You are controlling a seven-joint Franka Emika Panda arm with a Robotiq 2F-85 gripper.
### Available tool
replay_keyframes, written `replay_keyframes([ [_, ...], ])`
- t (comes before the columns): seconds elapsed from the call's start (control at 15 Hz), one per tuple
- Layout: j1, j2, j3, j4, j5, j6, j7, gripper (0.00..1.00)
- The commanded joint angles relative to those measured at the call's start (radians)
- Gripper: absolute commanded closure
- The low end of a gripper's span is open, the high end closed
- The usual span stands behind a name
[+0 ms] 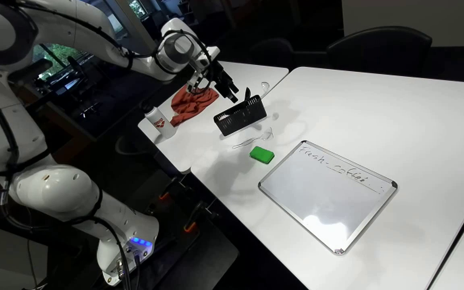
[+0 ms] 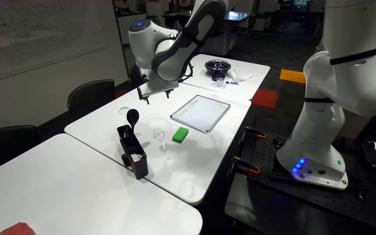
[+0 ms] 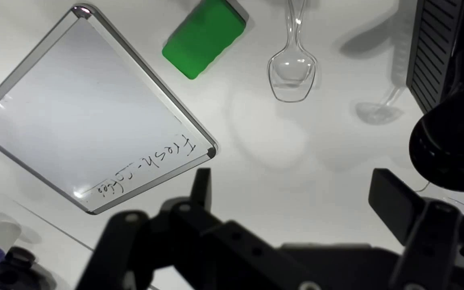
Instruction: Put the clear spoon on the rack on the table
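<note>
Gripper (image 3: 294, 185) nearest in wrist view, 2 jaws spread, holding nothing; clear spoon (image 3: 292, 76) on white worktop (image 3: 296, 137). Best pinch handle crosswise, lift high above rack (image 3: 433, 52).

Exterior view: rack along seam edge (image 2: 140, 169), spoon handle toward robot-side corner.

Exterior view: dark chair (image 1: 381, 52), dim wall (image 1: 413, 16) beyond far edge.

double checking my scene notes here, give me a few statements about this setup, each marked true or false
1. The clear spoon lies between the green eraser and the black rack. True.
2. The gripper is shut on the green eraser. False: it is open, holding nothing.
3. A black utensil and another clear utensil stick up from the rack. True.
4. The whiteboard is blank. False: it bears handwriting.
5. The red cloth is inside the rack. False: it lies on the tabletop beside the white bottle.
</note>
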Motion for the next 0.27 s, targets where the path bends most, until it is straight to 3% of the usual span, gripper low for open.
replay_keyframes([
  [0.0, -0.038, -0.203, 0.066, -0.120, -0.191, -0.070, 0.154, 0.00],
  [0.2, -0.125, -0.287, 0.174, -0.165, -0.251, -0.106, 0.199, 0.00],
])
